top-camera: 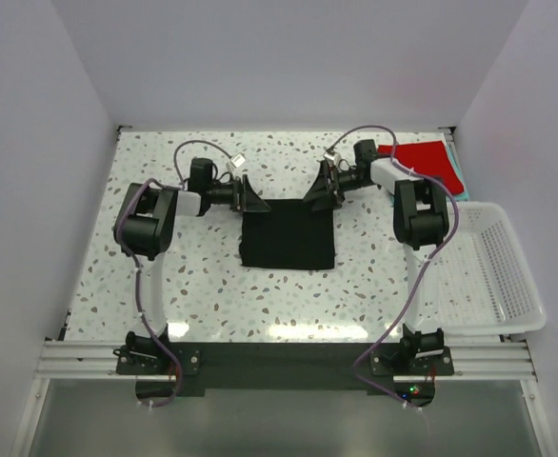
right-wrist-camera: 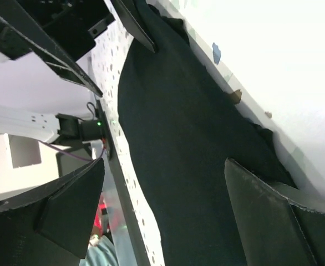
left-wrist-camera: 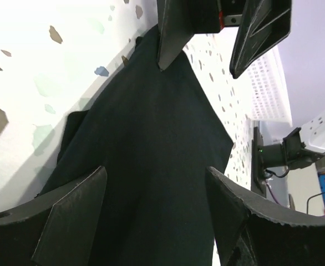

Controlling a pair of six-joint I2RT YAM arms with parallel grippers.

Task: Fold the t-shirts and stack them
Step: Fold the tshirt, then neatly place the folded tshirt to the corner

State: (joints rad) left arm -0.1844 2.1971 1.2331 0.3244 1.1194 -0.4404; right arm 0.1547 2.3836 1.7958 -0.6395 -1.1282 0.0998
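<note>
A black t-shirt (top-camera: 288, 234) lies folded into a rough square on the middle of the table. My left gripper (top-camera: 252, 198) is at its far left corner and my right gripper (top-camera: 319, 193) at its far right corner, facing each other. In the left wrist view the black t-shirt (left-wrist-camera: 151, 155) fills the space below my open left gripper (left-wrist-camera: 157, 194), with nothing pinched. The right wrist view shows the black t-shirt (right-wrist-camera: 190, 149) under my open right gripper (right-wrist-camera: 162, 194). A red t-shirt (top-camera: 424, 157) lies folded at the back right on a teal t-shirt (top-camera: 459, 179), of which only an edge shows.
A white mesh basket (top-camera: 508, 276) stands at the table's right edge, beside the right arm. White walls close in the table at the back and both sides. The speckled tabletop (top-camera: 203, 286) lies bare in front of the black shirt.
</note>
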